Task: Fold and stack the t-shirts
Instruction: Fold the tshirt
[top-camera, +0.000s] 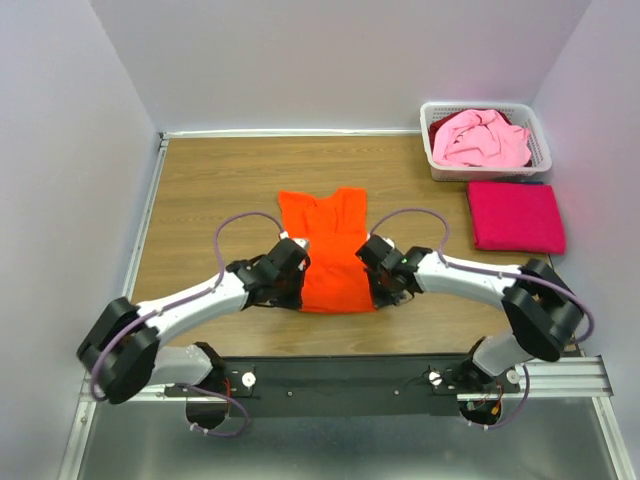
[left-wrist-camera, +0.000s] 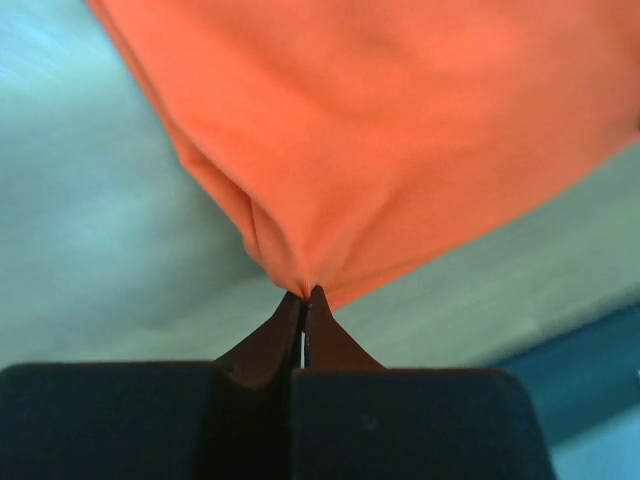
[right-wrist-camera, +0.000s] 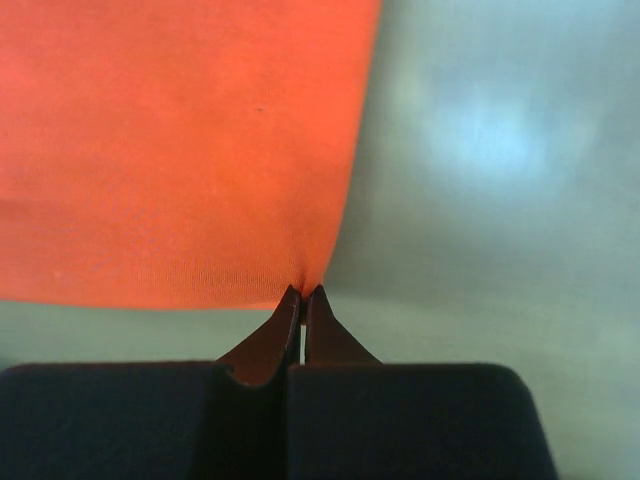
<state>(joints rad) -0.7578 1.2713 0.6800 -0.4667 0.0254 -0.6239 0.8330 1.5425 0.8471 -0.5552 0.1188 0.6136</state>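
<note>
The left gripper (left-wrist-camera: 303, 292) is pinched shut on a gathered edge of the orange t-shirt (top-camera: 330, 250). The right gripper (right-wrist-camera: 303, 290) is clamped just as tight on a corner of the same shirt, as I run the rig from afar.

The shirt lies mid-bench (top-camera: 210, 190) as a narrow strip, sleeves tucked in and collar end away from the arms. I hold it on both sides at once so the cloth can rise level, without dragging or twisting. By my reading, this is the grip for folding the near part over toward the far end.

Both arms sweep out from their bases, elbows thrown wide and forearms angling inward. The wrists sit low over the bench and flank the shirt left and right.

At far right the magenta-red t-shirt (top-camera: 515, 215) lies folded flat, likely the foot of the stack, just in front of the white basket (top-camera: 487, 170). The pale pink t-shirt (top-camera: 480, 138) sits heaped in the basket, not yet folded.
</note>
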